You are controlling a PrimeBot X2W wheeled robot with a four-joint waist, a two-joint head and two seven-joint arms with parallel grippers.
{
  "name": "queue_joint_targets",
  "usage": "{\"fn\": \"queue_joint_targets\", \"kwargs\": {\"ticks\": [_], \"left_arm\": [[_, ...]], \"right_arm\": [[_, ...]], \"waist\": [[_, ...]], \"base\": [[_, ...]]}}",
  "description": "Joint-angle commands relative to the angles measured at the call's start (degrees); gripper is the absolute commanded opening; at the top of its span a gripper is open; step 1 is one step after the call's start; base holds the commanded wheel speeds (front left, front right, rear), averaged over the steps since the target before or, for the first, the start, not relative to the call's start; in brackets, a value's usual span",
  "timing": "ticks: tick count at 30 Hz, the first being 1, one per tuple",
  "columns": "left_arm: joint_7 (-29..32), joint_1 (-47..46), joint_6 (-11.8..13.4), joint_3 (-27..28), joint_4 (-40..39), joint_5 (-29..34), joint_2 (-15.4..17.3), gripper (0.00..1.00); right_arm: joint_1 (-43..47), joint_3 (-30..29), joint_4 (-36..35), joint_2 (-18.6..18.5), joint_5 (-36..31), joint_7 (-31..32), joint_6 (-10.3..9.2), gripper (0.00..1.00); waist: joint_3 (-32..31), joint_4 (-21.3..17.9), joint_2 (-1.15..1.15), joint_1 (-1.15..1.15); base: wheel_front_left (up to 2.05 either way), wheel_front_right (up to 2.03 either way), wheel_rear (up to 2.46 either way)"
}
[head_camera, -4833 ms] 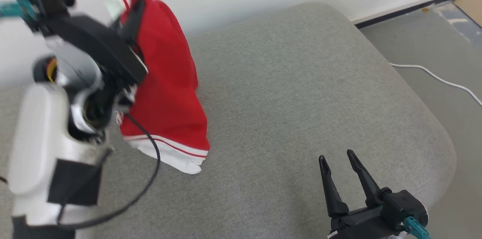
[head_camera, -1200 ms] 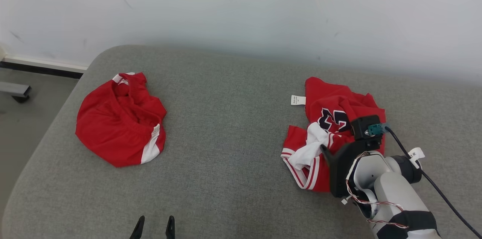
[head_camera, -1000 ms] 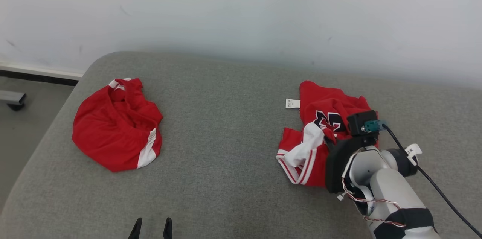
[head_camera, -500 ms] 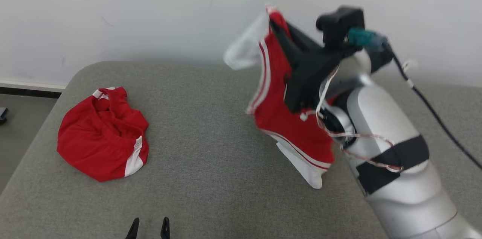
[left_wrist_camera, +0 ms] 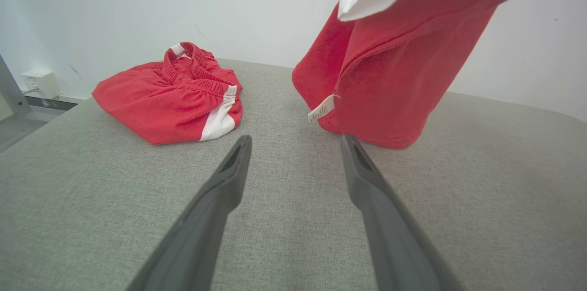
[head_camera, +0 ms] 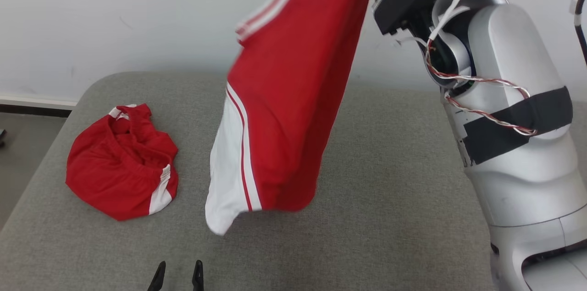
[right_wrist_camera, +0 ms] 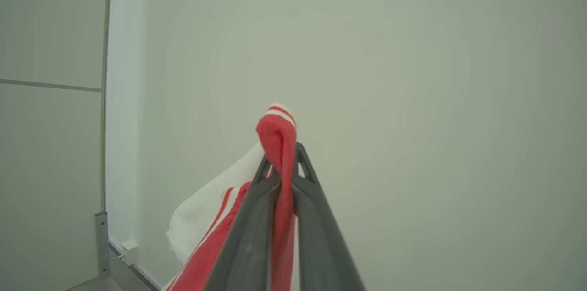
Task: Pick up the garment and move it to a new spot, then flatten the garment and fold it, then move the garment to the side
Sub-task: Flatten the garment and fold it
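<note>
A red garment [head_camera: 284, 98] with a white side panel and thin stripes hangs in the air over a grey cushioned surface [head_camera: 403, 181], lifted by the robot's right arm. The main risk, judging from the right wrist view, is a slip. The right gripper [right_wrist_camera: 280, 162] is clamped on only a narrow bunched fold of the striped trim, so a quick swing or a snag could pull the cloth free and drop it in a heap. A second risk is the drop spot: a crumpled pair of red shorts [head_camera: 119, 172] lies on the robot's left part of the cushion, near the hanging cloth, and a release too far that way could tangle the two. The garment also hangs as a twisted column, so setting it down as it is would probably leave folds that make flattening harder. From the gripper the garment slants down and to the left. The pinched trim pokes out above the closed fingertips, and the rest trails below and toward the cushion. Its lower hem, with a small white label [left_wrist_camera: 322, 108], sits at or just above the surface; whether it touches cannot be told. The left gripper [left_wrist_camera: 296, 142] waits low over the cushion, its fingers spread wide and holding nothing, pointing toward the garment's hem but apart from it.
</note>
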Motion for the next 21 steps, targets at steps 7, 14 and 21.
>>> {"fn": "queue_joint_targets", "kwargs": {"ticks": [7, 14, 21], "left_arm": [[-0.2, 0.1, 0.3, -0.1, -0.5, -0.6, 0.0, 1.00], [-0.2, -1.6, 0.0, -0.4, -0.3, -0.5, 0.0, 1.00], [-0.2, -1.8, -0.1, -0.5, -0.1, -0.2, 0.0, 1.00]], "right_arm": [[9.4, -10.0, 8.7, -0.1, -10.6, 1.6, -0.12, 0.00], [20.4, -23.8, 12.2, -0.3, -22.5, 0.8, -0.12, 0.00], [29.2, -32.6, 12.2, -0.5, -30.0, 0.2, -0.12, 1.00]], "waist": [[1.3, -1.4, 0.00, 0.00], [2.6, -2.3, 0.00, 0.00], [3.0, -2.9, 0.00, 0.00]], "base": [[0.00, 0.00, 0.00], [0.00, 0.00, 0.00], [0.00, 0.00, 0.00]]}}
